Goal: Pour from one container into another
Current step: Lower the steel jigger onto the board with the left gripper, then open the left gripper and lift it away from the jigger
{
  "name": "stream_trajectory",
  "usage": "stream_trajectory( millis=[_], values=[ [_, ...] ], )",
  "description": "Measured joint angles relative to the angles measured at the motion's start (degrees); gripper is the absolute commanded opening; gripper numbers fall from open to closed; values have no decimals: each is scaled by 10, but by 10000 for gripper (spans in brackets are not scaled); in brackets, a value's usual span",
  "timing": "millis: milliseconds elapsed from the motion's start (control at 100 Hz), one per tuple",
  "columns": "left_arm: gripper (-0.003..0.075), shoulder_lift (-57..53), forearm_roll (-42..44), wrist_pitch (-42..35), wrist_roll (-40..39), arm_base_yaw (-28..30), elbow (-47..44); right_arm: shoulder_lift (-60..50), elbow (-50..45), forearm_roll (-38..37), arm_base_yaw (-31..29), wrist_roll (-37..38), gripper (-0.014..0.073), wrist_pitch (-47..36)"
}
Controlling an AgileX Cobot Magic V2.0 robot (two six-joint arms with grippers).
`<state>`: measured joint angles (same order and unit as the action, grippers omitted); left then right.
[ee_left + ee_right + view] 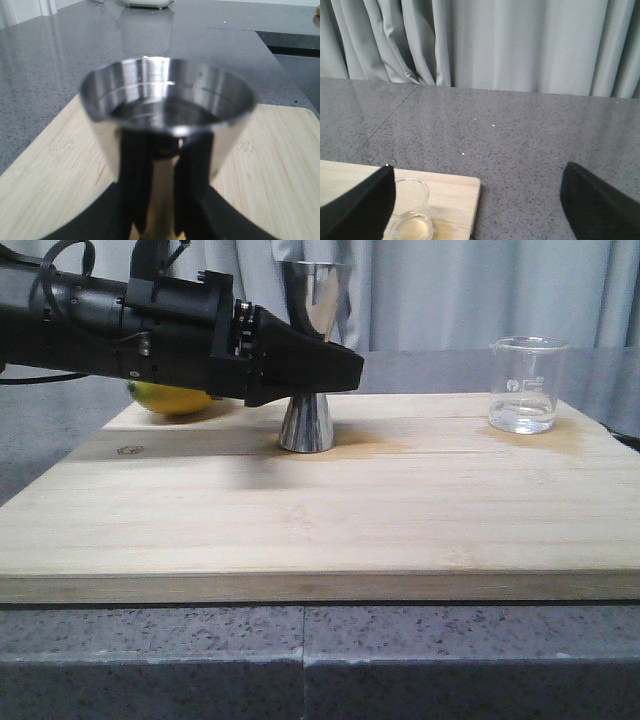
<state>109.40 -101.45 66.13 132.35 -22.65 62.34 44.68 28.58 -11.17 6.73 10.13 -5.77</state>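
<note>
Your left end effector (325, 368) is clamped on the shiny steel hourglass jigger (308, 425); the right end effector (477, 200) hangs open, the small clear glass beaker (410, 210) by one finger.

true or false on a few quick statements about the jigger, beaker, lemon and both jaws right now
1. The left gripper is shut on the jigger. True.
2. The beaker lies tipped on its side. False: it stands upright on the wooden board.
3. The beaker holds some clear liquid. True.
4. The right gripper holds the beaker. False: its jaws are wide open, holding nothing.
5. The lemon sits at the board's front edge. False: it is at the back left, behind the left arm.
</note>
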Motion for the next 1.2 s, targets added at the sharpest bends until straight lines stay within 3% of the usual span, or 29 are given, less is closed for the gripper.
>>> stream_trajectory(
  millis=[210, 300, 570, 860, 1200],
  values=[
    [531, 0, 0, 0, 0, 0, 0, 0, 0, 0, 0, 0, 605, 0],
    [577, 0, 0, 0, -4, 0, 0, 0, 0, 0, 0, 0, 605, 0],
    [583, -47, 36, -34, -83, 0, 0, 0, 0, 0, 0, 0, 605, 0],
    [594, -122, 176, -134, -218, 0, 0, 0, 0, 0, 0, 0, 605, -1],
    [594, -207, 345, -187, -399, 0, 0, 0, 0, 0, 0, 0, 605, 3]
  ],
)
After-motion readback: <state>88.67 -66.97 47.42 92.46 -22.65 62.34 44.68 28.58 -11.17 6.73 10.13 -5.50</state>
